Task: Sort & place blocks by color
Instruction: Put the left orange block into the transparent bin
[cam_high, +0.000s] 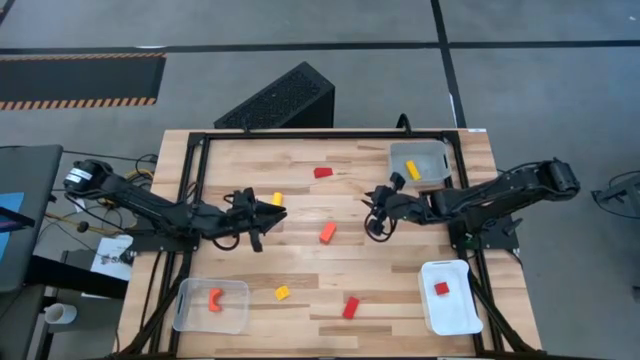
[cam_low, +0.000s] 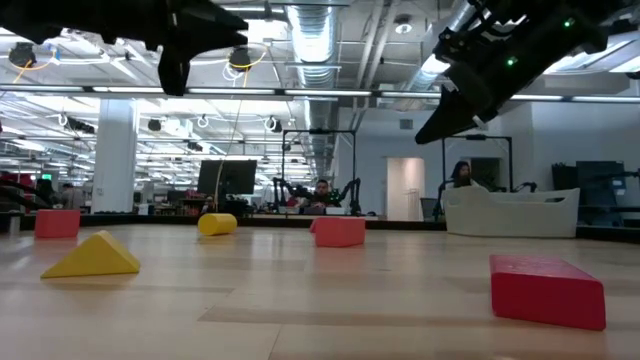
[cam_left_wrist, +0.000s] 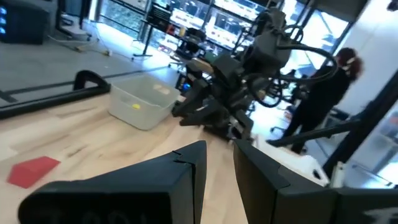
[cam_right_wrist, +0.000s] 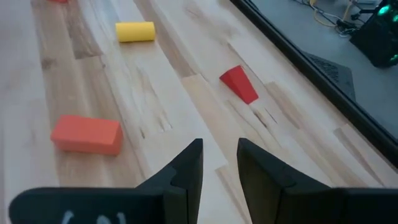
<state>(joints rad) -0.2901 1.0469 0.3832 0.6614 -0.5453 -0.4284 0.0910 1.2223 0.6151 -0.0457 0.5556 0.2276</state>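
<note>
Right gripper above table centre, fingers narrowly parted, empty; orange block near it. Left gripper opposite, narrow gap, empty, yellow block just beside. Sorted: yellow block in far tray, red in white tray, orange in clear tray. Left loose: five blocks on table.

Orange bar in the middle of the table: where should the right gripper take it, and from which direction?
Judging by its pose, come straight down on the orange bar and close across its two long flat faces near mid-length. It lies flat and apart from other blocks, slanted on the table, so turn the wrist to match that slant. The right gripper hangs empty close beside it, narrowly open; the left gripper waits farther off.
</note>
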